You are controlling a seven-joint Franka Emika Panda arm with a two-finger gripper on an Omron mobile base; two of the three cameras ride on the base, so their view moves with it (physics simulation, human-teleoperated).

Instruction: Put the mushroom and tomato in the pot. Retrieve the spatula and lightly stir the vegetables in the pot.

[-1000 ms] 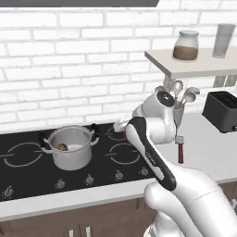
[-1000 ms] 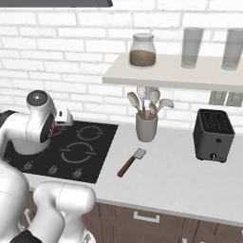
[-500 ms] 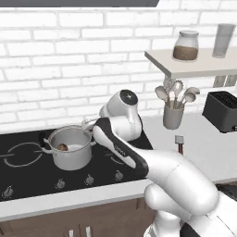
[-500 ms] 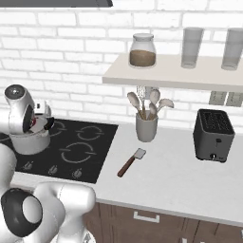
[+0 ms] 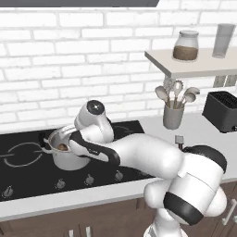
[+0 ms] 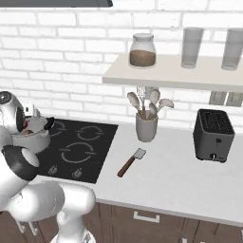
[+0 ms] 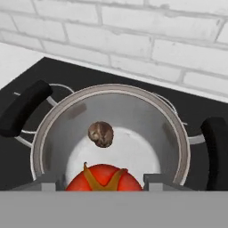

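One mushroom (image 7: 101, 133) lies on the floor of the pot (image 7: 58, 133), near its centre. The gripper (image 7: 103, 180) hangs over the pot's 6 o'clock rim, half-spread jaws clamped on the tomato (image 7: 103, 177). The spatula (image 6: 131, 162) lies on the counter (image 6: 190, 180), well apart at the pot's 3 o'clock.

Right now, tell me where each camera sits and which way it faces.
Left base view: behind the arm's left, facing the stove and pot; arm sweeps from lower right.
Right base view: behind its right, facing the counter, spatula and toaster; arm at left.
Hand view: above the pot, looking in at mushroom and gripped tomato.
All share the pot.
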